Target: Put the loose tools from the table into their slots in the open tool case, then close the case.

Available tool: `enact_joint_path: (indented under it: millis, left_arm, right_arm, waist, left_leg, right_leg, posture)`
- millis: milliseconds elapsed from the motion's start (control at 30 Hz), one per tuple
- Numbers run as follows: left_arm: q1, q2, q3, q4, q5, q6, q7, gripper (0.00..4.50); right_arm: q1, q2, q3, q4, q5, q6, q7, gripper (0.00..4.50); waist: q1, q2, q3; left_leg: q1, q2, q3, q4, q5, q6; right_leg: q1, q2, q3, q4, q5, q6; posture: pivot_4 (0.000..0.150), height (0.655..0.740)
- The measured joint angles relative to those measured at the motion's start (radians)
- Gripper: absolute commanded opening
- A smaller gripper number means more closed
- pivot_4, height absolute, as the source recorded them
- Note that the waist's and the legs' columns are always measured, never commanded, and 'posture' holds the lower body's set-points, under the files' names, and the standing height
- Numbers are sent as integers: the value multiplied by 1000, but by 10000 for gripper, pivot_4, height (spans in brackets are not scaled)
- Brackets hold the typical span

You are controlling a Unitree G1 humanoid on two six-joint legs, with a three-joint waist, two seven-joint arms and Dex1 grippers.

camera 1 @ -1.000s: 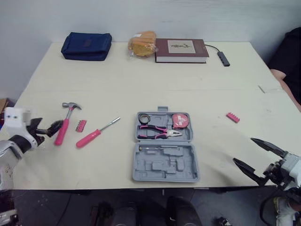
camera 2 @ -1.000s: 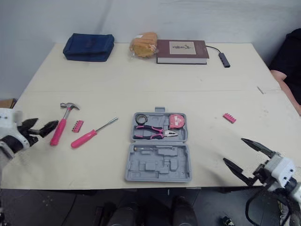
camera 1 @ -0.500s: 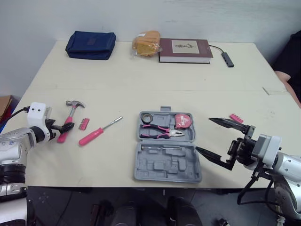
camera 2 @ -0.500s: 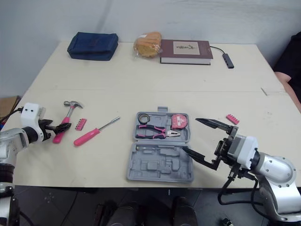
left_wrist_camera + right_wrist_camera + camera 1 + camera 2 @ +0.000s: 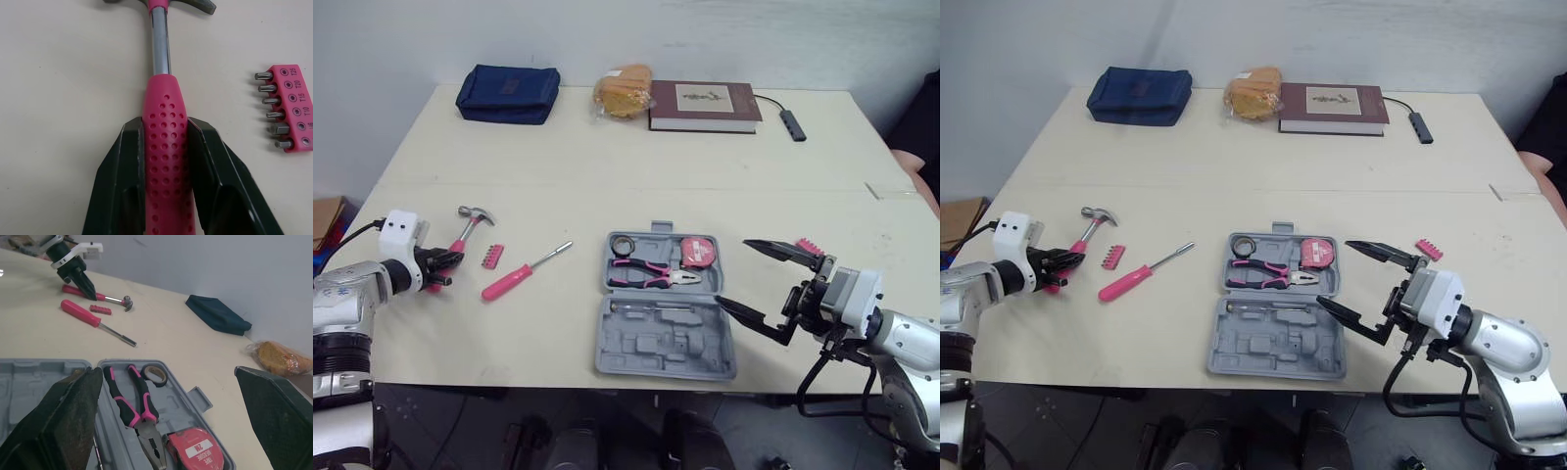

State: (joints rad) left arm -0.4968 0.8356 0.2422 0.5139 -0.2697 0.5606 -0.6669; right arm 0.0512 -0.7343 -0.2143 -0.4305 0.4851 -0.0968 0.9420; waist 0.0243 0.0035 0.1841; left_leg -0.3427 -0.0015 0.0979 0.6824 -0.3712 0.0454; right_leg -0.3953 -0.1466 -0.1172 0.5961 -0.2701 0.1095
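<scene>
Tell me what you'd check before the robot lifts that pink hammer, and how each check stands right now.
1. Grip: the left gripper is shut on the hammer, fingers pressing both sides of the handle: ok.
2. The bit holder is apart from the fingers: ok.
3. The tool case is open, with empty slots in its near half: ok.
4. Which slot fits the hammer: cannot tell.
5. Path clear: the right gripper hangs open at the case's right edge: not ok.
</scene>
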Motion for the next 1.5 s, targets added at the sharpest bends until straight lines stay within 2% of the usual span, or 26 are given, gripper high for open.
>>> enact_joint_path:
  millis: [133,300,467,633,733,867,1000,1200,1500]
  left_arm:
    - [31,-44,59,-138,-74,-148,-97,5540]
    - [51,-51,36,-404,-153,-241,-260,5540]
    - [52,-102,-153,-578,-177,-229,-403,5540]
    - [-13,-117,-344,-694,-175,-126,-491,5540]
    - [-86,-135,-473,-701,-109,-116,-525,5540]
    - [-174,-176,-645,-691,21,-119,-544,5539]
    - [-202,-261,-718,-700,67,-10,-497,5540]
    - [-227,-321,-844,-700,167,92,-438,5539]
    - [-241,-301,-844,-734,200,164,-415,5539]
  right_arm:
    - [21,-14,-53,0,13,2,19,45000]
    - [89,-32,-90,-22,52,30,52,45000]
    - [194,-79,-142,-91,121,121,94,45000]
    - [281,-79,-234,-110,122,120,116,45000]
    - [361,-63,-281,-110,110,112,134,45000]
    - [425,-15,-310,-109,85,87,136,45000]
    - [517,52,-340,-134,62,70,114,45000]
    - [564,92,-345,-161,26,41,86,45000]
    - [577,112,-342,-188,7,32,62,45000]
  waist:
    - [1,-9,0]
    - [-1,-8,0]
    - [1,-8,0]
    - [1,-8,0]
    - [3,-7,1]
    - [5,-7,1]
    - [5,-5,0]
    - [2,-4,0]
    - [2,-3,0]
  left_leg:
    - [-14,0,-4,4,2,-1]
    - [-15,-2,-2,4,2,1]
    - [-14,-1,-1,6,4,3]
    - [-10,-1,-3,7,4,2]
    - [-10,0,-4,7,3,1]
    - [-11,0,-4,7,4,2]
    - [-11,0,-5,7,4,2]
    - [-10,1,-5,10,4,2]
    - [-10,2,-6,10,3,2]
  right_leg:
    - [-11,0,-4,0,0,0]
    - [-12,6,-15,0,1,1]
    - [-9,7,-14,-2,3,4]
    - [-3,7,-12,-2,3,4]
    - [-3,9,-12,-3,3,4]
    - [-2,11,-12,-4,3,4]
    - [-2,11,-11,-4,3,4]
    - [-1,11,-4,-4,3,4]
    - [-1,10,-3,-4,2,3]
  posture:
    - [1500,7400]
    - [1500,7400]
    - [1500,7400]
    - [1500,7400]
    - [1500,7400]
    - [1500,7400]
    - [1500,7400]
    - [1500,7400]
    - [1500,7400]
